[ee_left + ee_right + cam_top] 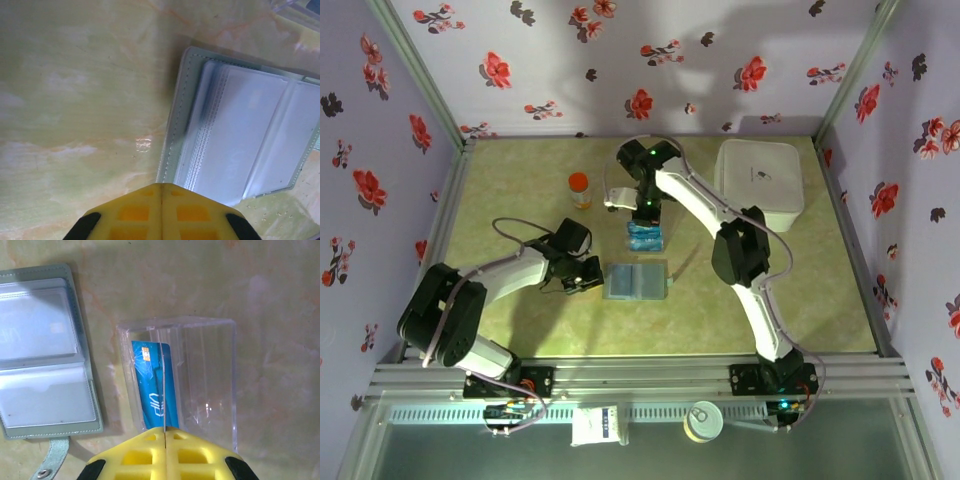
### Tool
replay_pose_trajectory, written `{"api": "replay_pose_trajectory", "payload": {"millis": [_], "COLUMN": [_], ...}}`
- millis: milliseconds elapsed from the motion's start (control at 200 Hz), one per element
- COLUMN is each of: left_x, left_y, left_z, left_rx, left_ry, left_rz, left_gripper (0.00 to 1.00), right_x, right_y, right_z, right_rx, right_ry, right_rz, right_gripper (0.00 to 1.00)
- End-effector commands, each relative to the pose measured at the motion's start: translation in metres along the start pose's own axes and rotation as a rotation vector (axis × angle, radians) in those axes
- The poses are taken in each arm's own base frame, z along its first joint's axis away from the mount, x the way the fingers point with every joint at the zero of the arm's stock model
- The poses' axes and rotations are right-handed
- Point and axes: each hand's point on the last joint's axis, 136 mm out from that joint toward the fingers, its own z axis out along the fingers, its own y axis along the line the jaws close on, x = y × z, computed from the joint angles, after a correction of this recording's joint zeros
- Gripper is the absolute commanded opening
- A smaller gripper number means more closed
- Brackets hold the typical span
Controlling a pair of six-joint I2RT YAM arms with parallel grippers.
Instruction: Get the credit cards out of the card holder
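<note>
The card holder (636, 281) lies open on the table (520, 190), long axis side to side. The left end effector (586, 277), closed empty, sits just left of it, nearer. The right end effector (164, 429), closed, maybe on a thin card, hangs beyond it above 1 blue credit card (154, 390).

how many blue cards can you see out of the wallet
1 for sure: a blue card lying in the clear box beside the card holder. A thin edge-on strip at the right gripper may be another; others could hide underneath.
</note>
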Motion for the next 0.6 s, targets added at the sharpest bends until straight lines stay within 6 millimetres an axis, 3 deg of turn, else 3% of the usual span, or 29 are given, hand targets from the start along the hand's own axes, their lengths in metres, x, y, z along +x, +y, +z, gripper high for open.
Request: {"api": "replay_pose_trajectory", "payload": {"millis": [0, 260, 355, 600], "left_x": [0.004, 0.006, 0.007, 0.008], "left_y": [0.013, 0.014, 0.014, 0.011], "left_z": [0.004, 0.009, 0.009, 0.009], "left_rx": [-0.043, -0.041, -0.04, -0.024], "left_ry": [0.015, 0.033, 0.034, 0.038], "left_rz": [-0.018, -0.02, -0.022, -0.024], "left_gripper": [0.05, 0.05, 0.05, 0.05], "right_x": [0.005, 0.007, 0.007, 0.009], "right_y": [0.004, 0.006, 0.006, 0.004], "right_z": [0.0, 0.017, 0.019, 0.0], "right_rx": [-0.042, -0.084, -0.087, -0.061], "right_ry": [0.018, 0.027, 0.027, 0.014], "right_rz": [-0.038, -0.04, -0.032, 0.001], "right_gripper": [0.0, 0.0, 0.07, 0.21]}}
